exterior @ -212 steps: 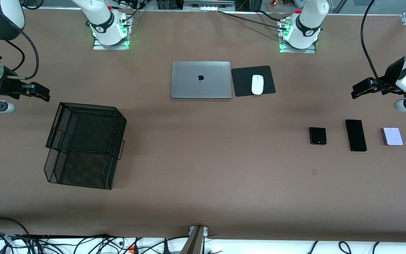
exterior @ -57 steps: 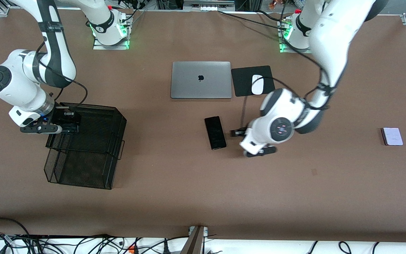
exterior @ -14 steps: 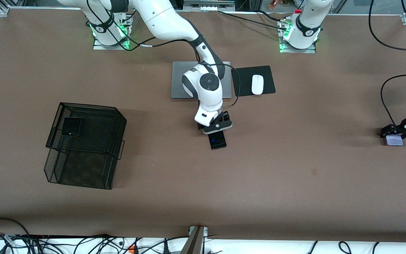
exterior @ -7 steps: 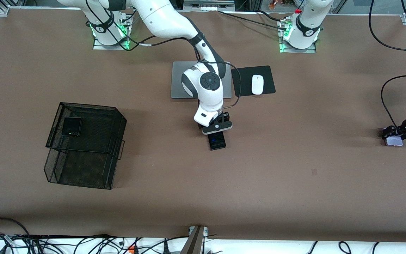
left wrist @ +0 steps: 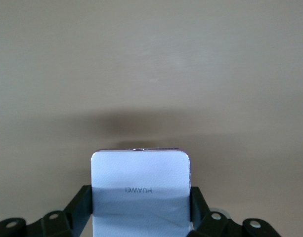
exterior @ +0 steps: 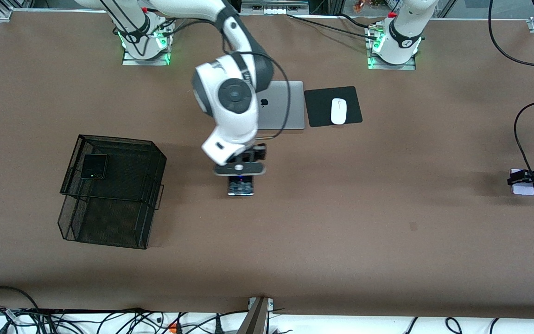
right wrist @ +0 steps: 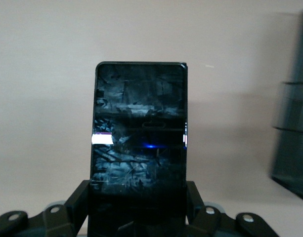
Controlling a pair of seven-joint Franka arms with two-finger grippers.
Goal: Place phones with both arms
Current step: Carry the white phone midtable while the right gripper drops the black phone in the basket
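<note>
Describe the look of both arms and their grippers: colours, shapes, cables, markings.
The right arm is glossy white with rounded joints, a grey disc cap and dark bands; a black cable loops alongside. The right gripper is black. The left arm has a white base with a dark band, lit green; the left gripper is black.

Long black slab point(exterior: 241, 186) held aloft, lavender phone point(exterior: 522, 188) gripped, squarish black phone point(exterior: 94, 166) in mesh tray point(exterior: 153, 157)

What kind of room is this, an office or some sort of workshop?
Most likely a robotics lab staged as a desk. Two white arms are bolted to a large brown table, loose cables run along its edge, and office props sit on it: a closed laptop, a mouse and a mesh tray.
</note>
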